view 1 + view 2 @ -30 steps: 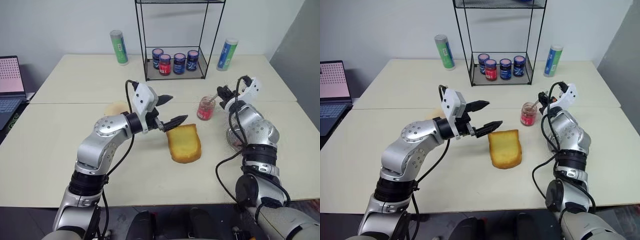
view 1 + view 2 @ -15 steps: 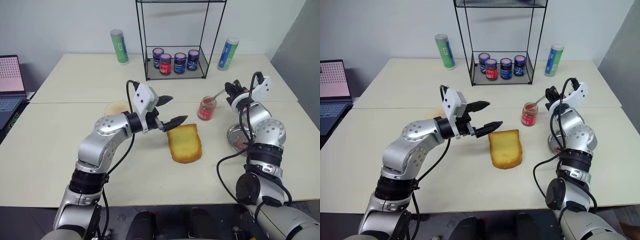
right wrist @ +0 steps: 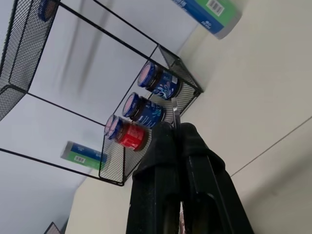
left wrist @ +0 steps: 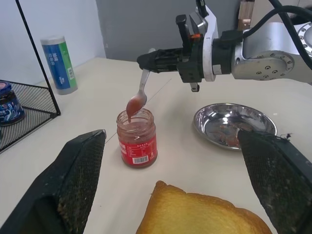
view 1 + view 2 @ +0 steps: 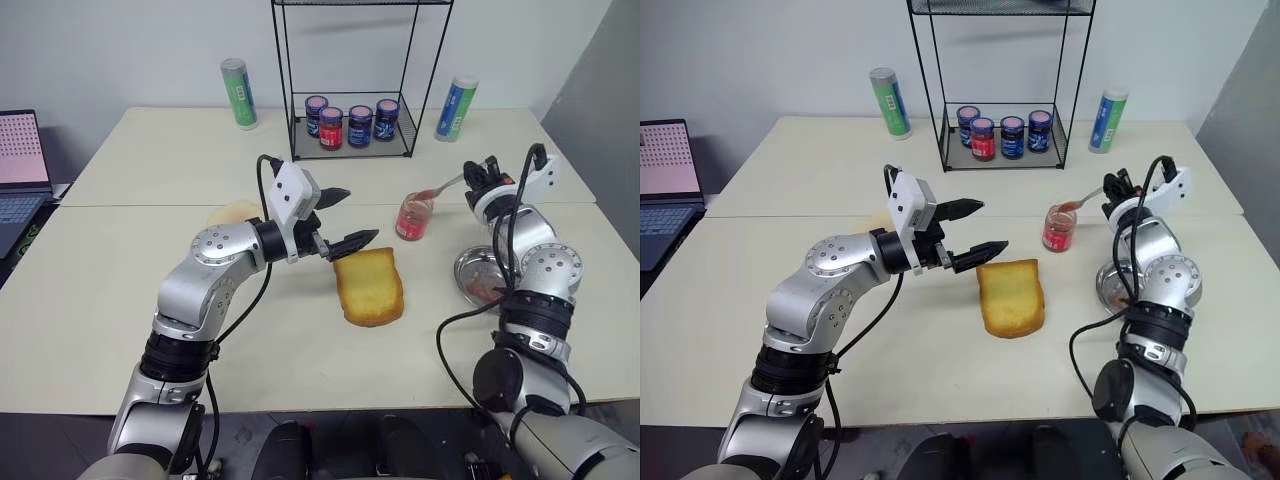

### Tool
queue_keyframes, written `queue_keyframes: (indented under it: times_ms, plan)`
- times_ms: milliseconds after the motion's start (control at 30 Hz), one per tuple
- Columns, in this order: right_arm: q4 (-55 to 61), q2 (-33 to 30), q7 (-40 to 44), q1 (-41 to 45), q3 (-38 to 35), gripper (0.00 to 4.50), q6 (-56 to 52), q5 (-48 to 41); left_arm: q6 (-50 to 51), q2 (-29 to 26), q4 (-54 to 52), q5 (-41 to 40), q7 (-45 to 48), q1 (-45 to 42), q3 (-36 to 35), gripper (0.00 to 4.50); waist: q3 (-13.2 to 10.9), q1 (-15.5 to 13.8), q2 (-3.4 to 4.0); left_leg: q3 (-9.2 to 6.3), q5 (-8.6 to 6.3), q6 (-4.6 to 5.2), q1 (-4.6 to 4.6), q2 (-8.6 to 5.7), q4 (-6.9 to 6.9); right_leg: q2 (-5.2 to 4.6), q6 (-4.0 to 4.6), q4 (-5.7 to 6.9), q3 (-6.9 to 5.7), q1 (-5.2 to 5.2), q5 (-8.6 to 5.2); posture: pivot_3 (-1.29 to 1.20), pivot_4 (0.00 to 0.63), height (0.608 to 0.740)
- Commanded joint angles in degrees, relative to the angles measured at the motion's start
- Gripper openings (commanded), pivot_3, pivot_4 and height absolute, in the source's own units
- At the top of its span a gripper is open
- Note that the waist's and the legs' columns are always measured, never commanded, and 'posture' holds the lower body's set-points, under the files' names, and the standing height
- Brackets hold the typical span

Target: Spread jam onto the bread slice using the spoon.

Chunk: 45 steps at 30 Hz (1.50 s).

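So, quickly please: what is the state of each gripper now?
Left gripper: open, holding nothing.
Right gripper: shut on the spoon, jam on it.

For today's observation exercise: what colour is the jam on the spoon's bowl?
Glossy red-pink, on the spoon above the open jar; clearest in the left wrist view.

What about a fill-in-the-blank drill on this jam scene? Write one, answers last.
1. The right pincer grips a small silver metal ____.
2. Its bowl, loaded with red jam, hangs above the open glass ____.
3. The thick golden bread slice has ____ jam on it.
4. The left pincer is ____.

Answers: spoon; jar; no; open
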State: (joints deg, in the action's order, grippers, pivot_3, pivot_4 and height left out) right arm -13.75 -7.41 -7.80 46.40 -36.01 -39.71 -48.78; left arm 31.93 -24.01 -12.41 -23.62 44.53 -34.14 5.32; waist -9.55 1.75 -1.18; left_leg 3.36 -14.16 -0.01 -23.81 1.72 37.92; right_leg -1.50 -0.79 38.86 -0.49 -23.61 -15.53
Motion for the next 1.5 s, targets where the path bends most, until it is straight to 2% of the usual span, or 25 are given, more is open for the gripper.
queue_keyframes:
  times_ms: [33, 667, 1000, 1167, 1300, 1500]
  plan:
    - [2.9, -0.9, 0.1, 0.9, -0.5, 0.02, 1.5, -2.2, -0.8, -0.7, -0.6, -0.1, 0.6, -1.5, -0.5, 4.5, 0.0, 0.0, 0.0, 0.0, 0.0, 0.0, 0.0, 0.0, 0.0, 0.0, 0.0, 0.0, 0.0, 0.0, 0.0, 0.0, 0.15, 0.74]
    - [5.4, 1.8, -4.3, 0.1, -2.4, 0.02, 2.7, -12.0, 0.3, -1.8, -0.4, -1.9, 1.8, -2.6, -1.9, 4.5, 0.0, 0.0, 0.0, 0.0, 0.0, 0.0, -0.02, 0.01, -0.01, 0.06, 0.0, -0.01, 0.0, -0.01, 0.0, 0.0, 0.15, 0.74]
    - [12.3, 2.7, -7.1, -0.2, -1.8, 0.02, -1.4, -25.3, 1.9, -6.0, -1.6, -7.5, 6.1, -3.3, -5.6, 4.5, 0.0, 0.0, 0.03, -0.01, 0.0, 0.0, -0.05, 0.03, -0.03, 0.06, 0.0, -0.01, -0.01, -0.06, 0.0, 0.0, 0.15, 0.74]
    - [21.6, 1.0, -11.0, -4.2, 2.8, 0.02, -8.0, -34.9, 7.8, -11.9, -7.9, -14.2, 9.3, 0.5, -9.2, 4.5, 0.0, 0.1, 0.03, -0.01, 0.0, 0.01, -0.1, 0.05, -0.05, 0.02, 0.0, -0.02, 0.0, -0.12, 0.0, 0.0, 0.15, 0.74]
    - [28.5, -1.3, -12.8, -10.3, 7.8, 0.02, -12.0, -41.6, 10.1, -17.3, -12.8, -17.1, 12.0, 7.2, -11.2, 4.5, 0.0, 0.1, 0.03, -0.01, -0.01, 0.01, -0.1, 0.1, -0.1, 0.01, 0.06, -0.04, 0.0, -0.13, -0.04, 0.0, 0.15, 0.74]
    - [34.7, -5.1, -10.9, -19.4, 16.5, 0.02, -14.1, -40.3, 7.8, -18.9, -17.2, -15.3, 10.1, 17.5, -11.0, 4.5, 0.0, 0.0, 0.02, -0.03, -0.01, 0.01, -0.07, 0.08, -0.08, 0.0, 0.01, -0.03, -0.02, -0.11, -0.1, 0.0, 0.15, 0.74]
